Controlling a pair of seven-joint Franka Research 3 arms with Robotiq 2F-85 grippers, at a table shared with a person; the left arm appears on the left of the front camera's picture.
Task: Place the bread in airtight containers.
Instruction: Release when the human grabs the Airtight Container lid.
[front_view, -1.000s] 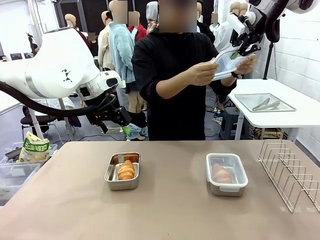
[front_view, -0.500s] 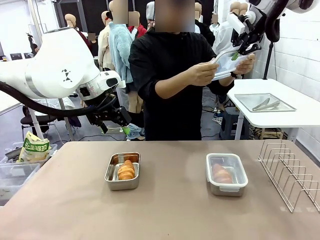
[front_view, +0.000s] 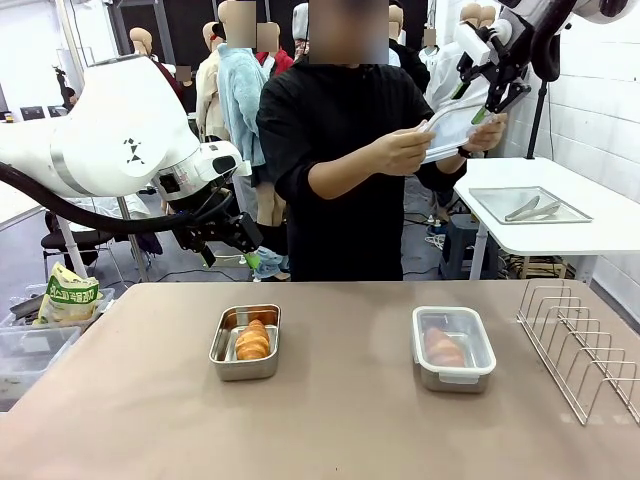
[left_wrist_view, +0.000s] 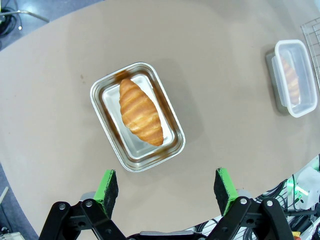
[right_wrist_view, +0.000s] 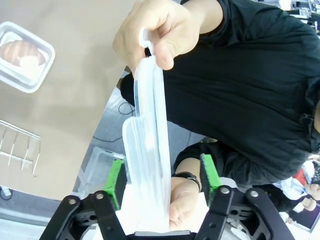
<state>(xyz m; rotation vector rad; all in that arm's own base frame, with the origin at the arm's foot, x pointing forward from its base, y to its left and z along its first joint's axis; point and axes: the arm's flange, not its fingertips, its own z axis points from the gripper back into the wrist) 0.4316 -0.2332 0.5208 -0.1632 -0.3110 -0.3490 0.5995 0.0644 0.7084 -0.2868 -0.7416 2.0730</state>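
An open steel tin (front_view: 222, 352) (left_wrist_view: 170, 152) sits left of centre on the table with a golden croissant (front_view: 252, 340) (left_wrist_view: 141, 111) in it. A second tin (front_view: 453, 375) (left_wrist_view: 295, 77) to the right is closed with a clear lid over another croissant (front_view: 443, 347). The person holds a spare clear lid (front_view: 450, 128) (right_wrist_view: 150, 145) up in both hands. My right gripper (front_view: 478, 98) (right_wrist_view: 162, 180) is open, its green pads on either side of that lid. High above the open tin, my left gripper (front_view: 245, 245) (left_wrist_view: 166, 187) is open with nothing in it.
A wire rack (front_view: 585, 345) (left_wrist_view: 312, 30) stands at the table's right edge. A white side table at the back right carries a flat steel tray (front_view: 530, 205) with tongs. Plastic bins and a snack bag (front_view: 68, 295) lie off the left edge.
My right gripper has shifted slightly up and right at the lid's end. The person's hands have moved a little. My left arm and both tins are unchanged.
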